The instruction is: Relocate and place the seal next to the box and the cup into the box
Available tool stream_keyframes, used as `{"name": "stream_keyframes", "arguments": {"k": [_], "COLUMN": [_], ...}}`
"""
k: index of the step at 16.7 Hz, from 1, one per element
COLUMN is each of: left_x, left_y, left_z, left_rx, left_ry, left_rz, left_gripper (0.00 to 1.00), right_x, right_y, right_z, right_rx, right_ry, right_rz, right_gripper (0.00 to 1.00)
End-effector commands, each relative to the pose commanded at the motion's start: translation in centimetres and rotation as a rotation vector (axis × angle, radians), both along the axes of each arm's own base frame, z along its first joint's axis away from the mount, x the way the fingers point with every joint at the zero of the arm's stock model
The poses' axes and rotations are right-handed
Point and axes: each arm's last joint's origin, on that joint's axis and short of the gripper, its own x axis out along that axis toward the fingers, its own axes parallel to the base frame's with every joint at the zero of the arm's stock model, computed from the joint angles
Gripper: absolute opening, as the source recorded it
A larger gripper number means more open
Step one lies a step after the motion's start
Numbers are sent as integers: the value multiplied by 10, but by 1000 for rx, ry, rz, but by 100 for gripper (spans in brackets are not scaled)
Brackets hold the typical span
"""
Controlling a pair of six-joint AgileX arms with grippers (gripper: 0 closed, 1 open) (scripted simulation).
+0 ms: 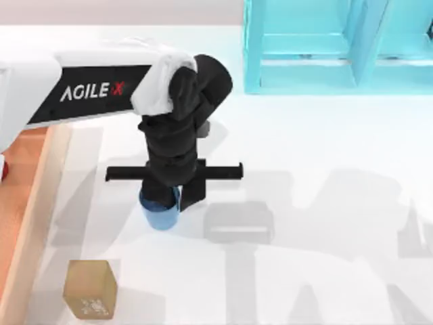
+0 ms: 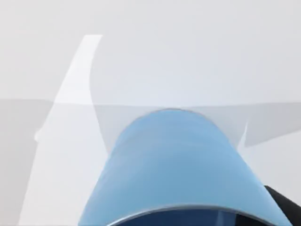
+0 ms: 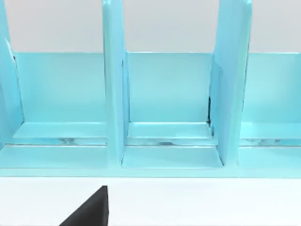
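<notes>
Left gripper [image 1: 168, 198] was at mid-table, down over the cup [image 1: 161, 213]; it clenched the cup. Seal [image 1: 90, 289] sat just beside the box [image 1: 30, 203] at the left edge. Best to lift straight, clear the box wall, then lower inside.

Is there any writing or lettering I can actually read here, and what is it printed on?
"AGILE X": white letters with a red X, on the black panel of the left arm in the top view.
White engraved marks on the front face of the seal: too small to read.
Nothing is written on the cup, the box or the cyan shelf unit.
</notes>
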Motion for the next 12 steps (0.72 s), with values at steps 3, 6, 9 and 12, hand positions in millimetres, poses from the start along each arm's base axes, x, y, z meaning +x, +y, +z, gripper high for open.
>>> {"name": "stream_keyframes", "arguments": {"k": [3,6,9,12], "left_x": [0,0,3,8], "left_y": [0,0,12,43], "left_z": [0,1,14,46], "left_rx": [0,0,-2,-1], "left_ry": [0,-1,-4,-3], "left_rz": [0,0,-2,-1], "left_gripper": [0,0,0,0], "right_x": [0,0,0,0], "right_y": [0,0,0,0], "right_z": [0,0,0,0], "right_rx": [0,0,0,0], "right_ry": [0,0,0,0], "right_rz": [0,0,0,0], "right_gripper": [100,100,100,100]}}
